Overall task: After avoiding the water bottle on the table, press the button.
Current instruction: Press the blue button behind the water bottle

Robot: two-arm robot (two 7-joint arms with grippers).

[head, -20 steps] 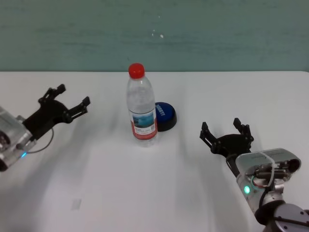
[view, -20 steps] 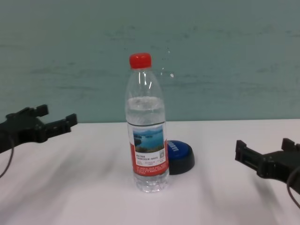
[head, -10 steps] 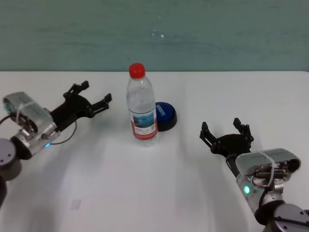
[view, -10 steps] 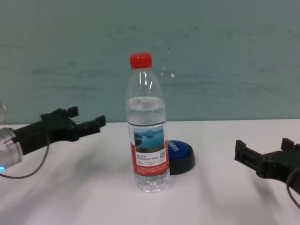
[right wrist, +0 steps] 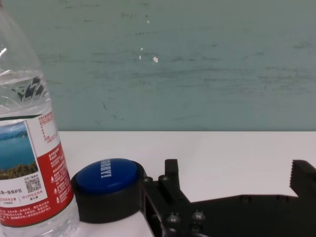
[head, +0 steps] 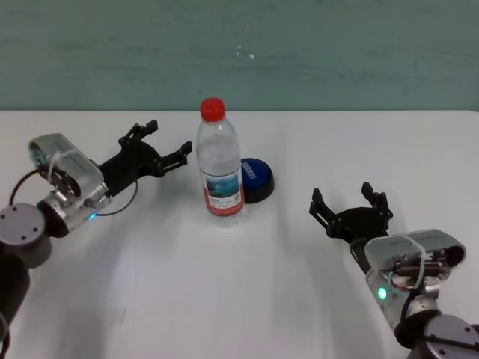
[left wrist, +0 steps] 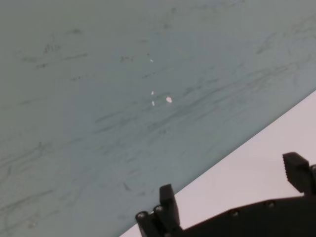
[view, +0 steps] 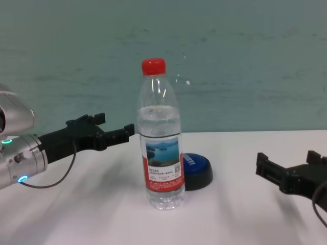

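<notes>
The water bottle (head: 218,161) stands upright mid-table, clear with a red cap and a lake label; the chest view shows the same bottle (view: 160,153). Right behind it on its right sits the blue-topped button (head: 256,178), partly hidden by the bottle in the chest view (view: 196,167) and plain in the right wrist view (right wrist: 111,185). My left gripper (head: 171,136) is open above the table (head: 224,299), just left of the bottle's upper half and apart from it. My right gripper (head: 343,196) rests open to the button's right, nearer to me.
A teal wall (head: 337,52) rises behind the table's far edge. A faint small mark (head: 117,316) lies on the tabletop at the front left. The left wrist view shows only the wall, a strip of table and the open gripper (left wrist: 232,177).
My left arm has swung rightward and forward, bringing its open gripper from the far left to just beside the bottle. The right arm, bottle and button have not moved.
</notes>
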